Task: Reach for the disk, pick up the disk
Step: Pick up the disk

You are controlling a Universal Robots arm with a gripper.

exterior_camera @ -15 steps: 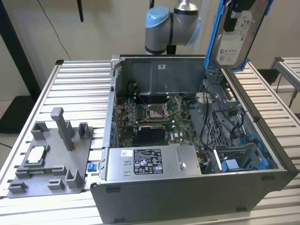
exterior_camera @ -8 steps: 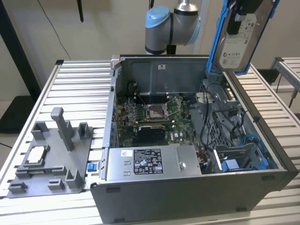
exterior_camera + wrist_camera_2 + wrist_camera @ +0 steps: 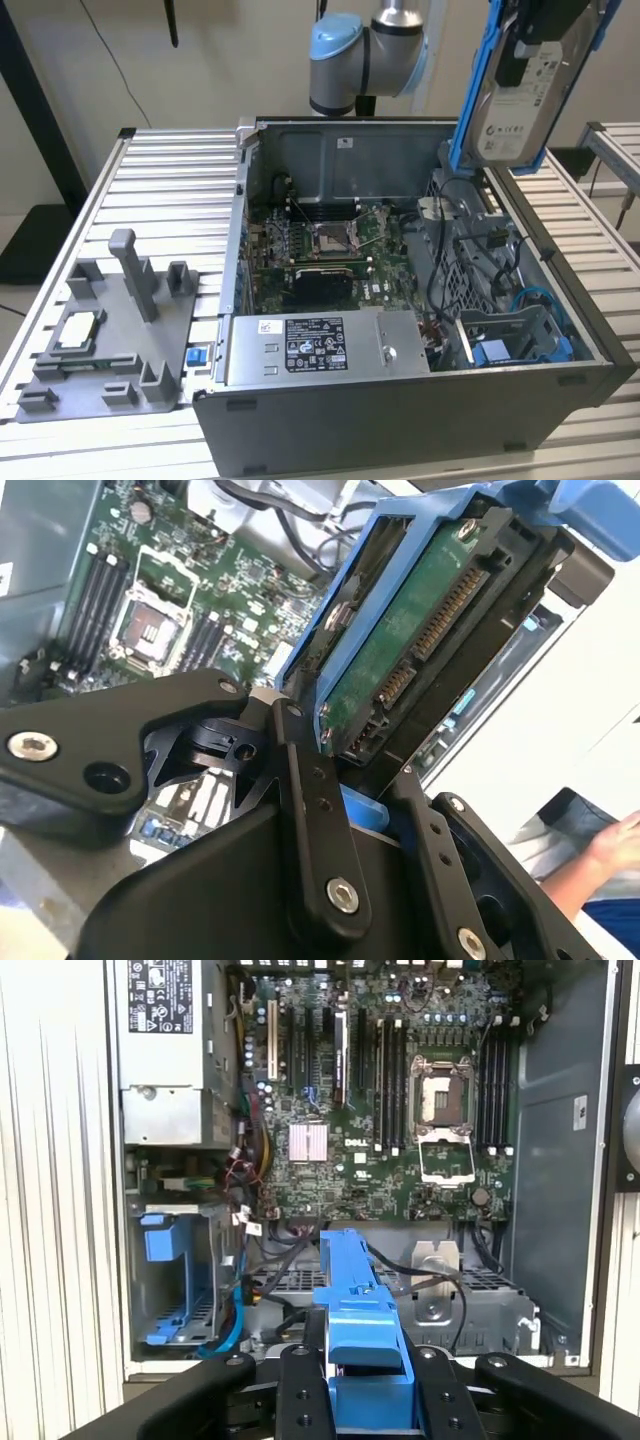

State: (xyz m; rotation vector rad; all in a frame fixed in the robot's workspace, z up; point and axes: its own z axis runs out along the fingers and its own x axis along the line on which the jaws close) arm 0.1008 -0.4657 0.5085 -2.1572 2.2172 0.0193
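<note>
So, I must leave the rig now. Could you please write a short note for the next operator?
Gripper: shut on the disk, fingers clamped on its blue carrier frame.
Disk: lifted clear, hanging above the open computer case, over the side on the exterior view's right.
Done: reach and pick-up.
Left: nothing of this task; the disk is in the air, held.

The arm [image 3: 365, 55] in the exterior view is silver-grey metal tube with a rounded joint capped in pale blue plastic. In both wrist views its gripper [image 3: 330, 800] is matt black: flat, angular linkage bars pinned with silver hex-socket screws and round pivot holes, ahead of a broad black body.
</note>
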